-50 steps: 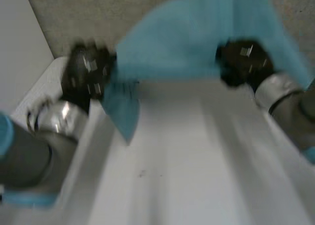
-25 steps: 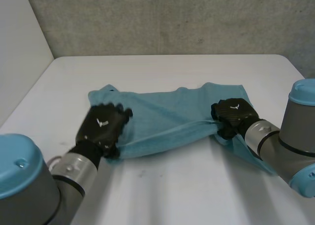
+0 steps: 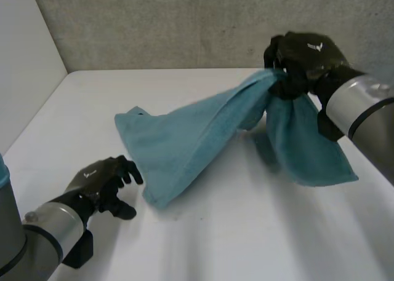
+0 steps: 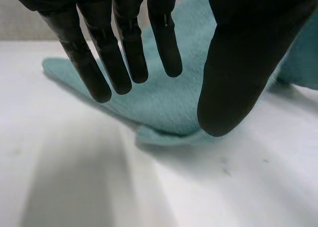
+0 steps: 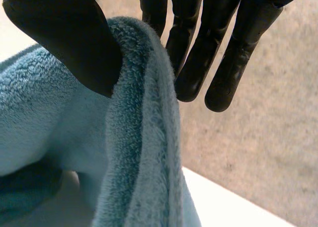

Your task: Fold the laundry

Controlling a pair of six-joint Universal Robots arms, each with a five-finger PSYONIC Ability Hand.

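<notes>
Over white table [image 3: 234, 244], lifts towel [image 3: 178, 139] end near far-right corner, pinched in right hand [image 3: 305, 59] (thumb against fingers); has let go with left hand [image 3: 101, 182], spread beside its near corner. Means laying out afresh.

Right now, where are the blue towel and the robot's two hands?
blue towel [image 3: 184, 139], head view, on its sloping middle.
right hand [image 3: 308, 56], head view, on its back, pinching the towel.
left hand [image 3: 98, 181], head view, on its back, open beside the towel.
</notes>
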